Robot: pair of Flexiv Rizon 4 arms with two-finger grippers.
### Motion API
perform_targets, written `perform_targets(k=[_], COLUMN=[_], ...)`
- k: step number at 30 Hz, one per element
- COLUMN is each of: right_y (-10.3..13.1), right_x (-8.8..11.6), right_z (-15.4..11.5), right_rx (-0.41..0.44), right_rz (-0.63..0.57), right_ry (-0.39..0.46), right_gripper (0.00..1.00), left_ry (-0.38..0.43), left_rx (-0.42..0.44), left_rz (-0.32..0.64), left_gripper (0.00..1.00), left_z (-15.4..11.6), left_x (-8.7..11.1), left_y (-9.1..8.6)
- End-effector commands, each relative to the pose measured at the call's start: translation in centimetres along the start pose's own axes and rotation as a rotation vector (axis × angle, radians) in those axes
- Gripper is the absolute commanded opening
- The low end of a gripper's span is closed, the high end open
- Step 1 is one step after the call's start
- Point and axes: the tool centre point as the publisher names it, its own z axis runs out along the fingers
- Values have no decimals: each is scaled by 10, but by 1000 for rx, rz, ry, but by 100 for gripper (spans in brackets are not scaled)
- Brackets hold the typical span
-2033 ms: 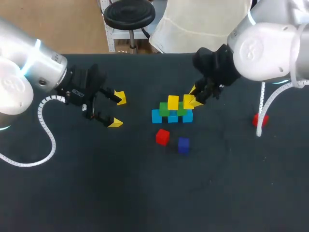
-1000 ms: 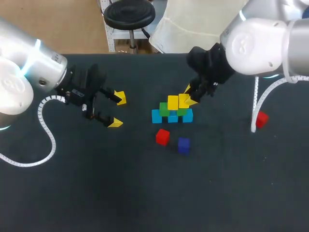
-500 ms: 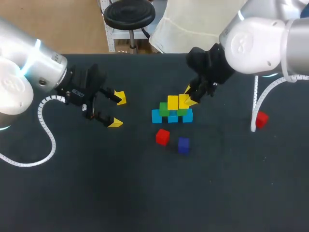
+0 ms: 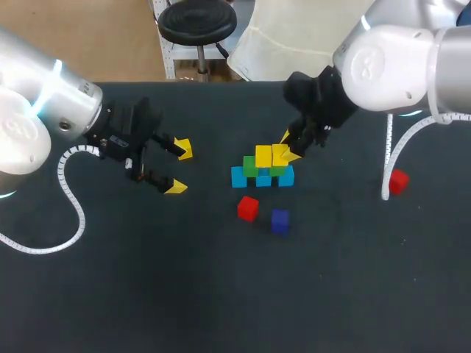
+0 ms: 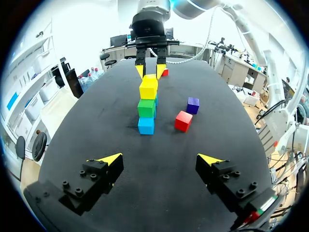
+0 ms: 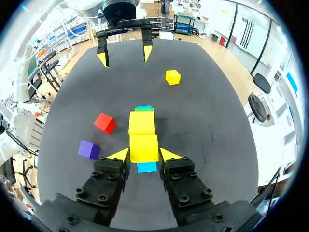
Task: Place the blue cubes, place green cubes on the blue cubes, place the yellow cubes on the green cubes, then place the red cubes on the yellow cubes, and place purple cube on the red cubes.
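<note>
Your left end effector (image 4: 179, 168) hangs wide open and empty over the desk's (image 4: 221, 294) left half, while your right end effector (image 6: 144, 155) is clenched on a yellow cube (image 6: 144, 147) atop the green cubes (image 4: 251, 166) mid-desk.

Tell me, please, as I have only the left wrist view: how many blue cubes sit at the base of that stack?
Observer: Three blue cubes in a row, by the head view; you look along it.
Operator: Thank you. Is anything gripped over there?
Observer: Yes; the right wrist view shows the right pincer shut on a yellow cube, a tip on each side.
Operator: Any spare yellow ones?
Observer: One loose yellow cube lies on the table, apart from the others, towards the left pincer.
</note>
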Motion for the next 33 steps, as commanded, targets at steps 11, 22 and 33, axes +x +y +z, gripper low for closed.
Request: perform_targets(k=[11, 22, 33], right_y=[-2, -1, -1], right_x=[-1, -1, 0], right_z=[1, 2, 1], right_rx=[-5, -8, -5], right_rz=[4, 5, 9], right_ry=[2, 4, 7], right_gripper=[11, 36, 92], left_ry=[-5, -5, -5], left_rx=[-2, -2, -2], left_rz=[4, 4, 4], left_gripper=[100, 100, 100], left_z=[0, 0, 0], left_x=[2, 2, 2], left_y=[-1, -1, -1])
